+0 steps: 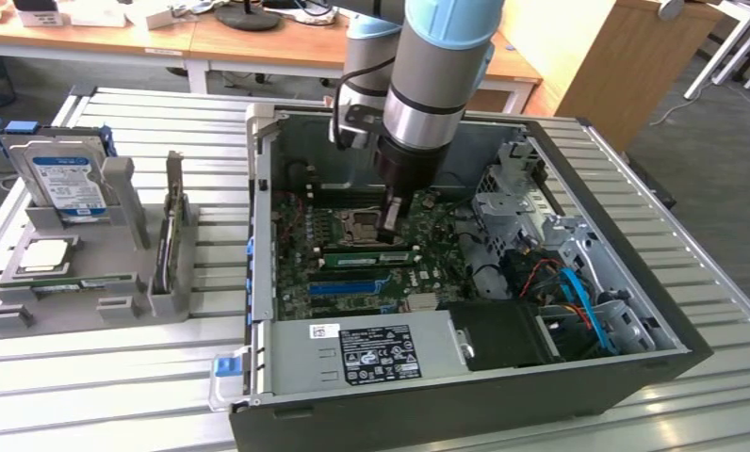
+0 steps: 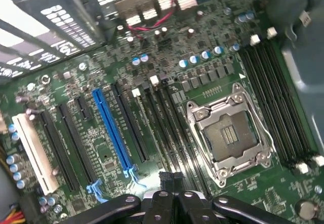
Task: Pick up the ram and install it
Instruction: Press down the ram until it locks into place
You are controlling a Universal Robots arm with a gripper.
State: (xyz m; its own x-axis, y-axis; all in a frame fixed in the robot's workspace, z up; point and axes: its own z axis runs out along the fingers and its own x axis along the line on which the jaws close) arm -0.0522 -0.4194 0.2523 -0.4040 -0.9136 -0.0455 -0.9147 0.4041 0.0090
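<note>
Item: open computer case [image 1: 476, 414] on a slatted table, motherboard exposed.

- Landmark: empty processor socket [image 1: 356, 223] [image 2: 230, 135].
- Gripper [image 1: 394, 218] [image 2: 169, 179]: inside the case, just beside the socket, pointing down at the board. Jaws fully closed, fingertips together, nothing visibly clamped between them.
- Ram [image 1: 366, 254]: green stick lying along a memory slot just beside the socket, directly under the fingertips. Whether they touch it cannot be told.
- Blue expansion slot [image 2: 112, 130]: further from the socket, past the memory slots.
- Grey parts holder [image 1: 86, 306] with a blue-labelled hard drive [image 1: 67, 179]: outside the case, well apart from the socket.
</note>
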